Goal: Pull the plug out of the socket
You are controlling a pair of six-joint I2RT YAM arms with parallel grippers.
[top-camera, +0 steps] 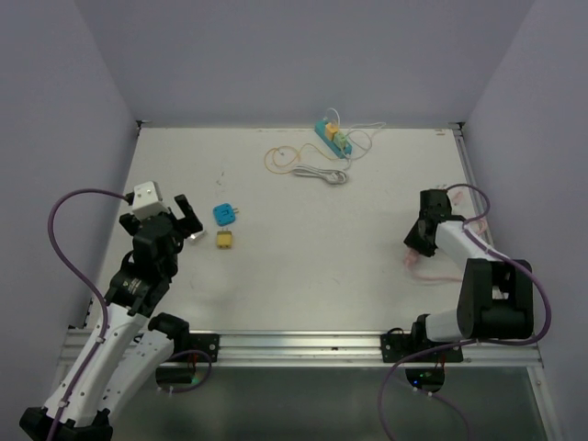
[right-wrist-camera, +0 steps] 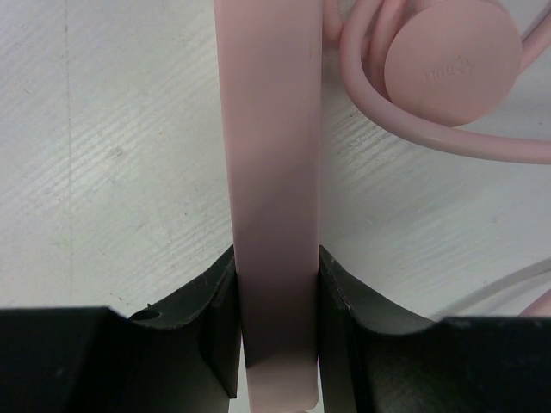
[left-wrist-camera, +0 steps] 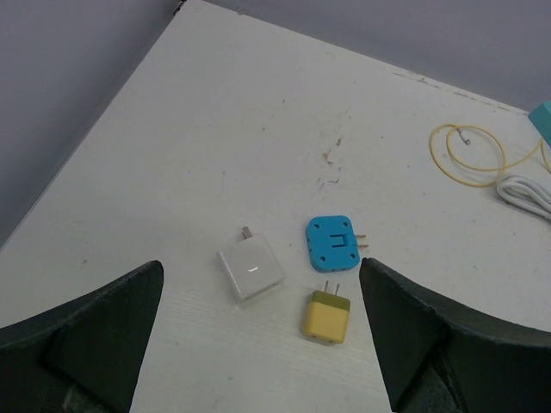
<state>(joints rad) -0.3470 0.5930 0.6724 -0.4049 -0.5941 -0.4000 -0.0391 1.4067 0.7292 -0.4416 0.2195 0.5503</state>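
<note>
My right gripper (right-wrist-camera: 277, 284) is shut on a flat pink bar (right-wrist-camera: 269, 129) that lies on the table; a round pink disc (right-wrist-camera: 452, 60) and a pink cable (right-wrist-camera: 392, 129) lie beside it. In the top view this gripper (top-camera: 415, 246) is at the right, with the pink cable (top-camera: 424, 269) just below it. A teal power strip (top-camera: 331, 136) with a yellow plug (top-camera: 341, 140) in it lies at the back. My left gripper (top-camera: 188, 223) is open and empty, and in its wrist view (left-wrist-camera: 261, 280) it hovers over loose plugs.
Three loose plugs lie under the left gripper: white (left-wrist-camera: 250, 268), blue (left-wrist-camera: 334, 243) and yellow (left-wrist-camera: 326, 316). The blue plug (top-camera: 223, 214) and yellow plug (top-camera: 224, 240) also show from above. A white cable (top-camera: 317, 172) and a thin yellow wire loop (top-camera: 278, 158) lie near the strip.
</note>
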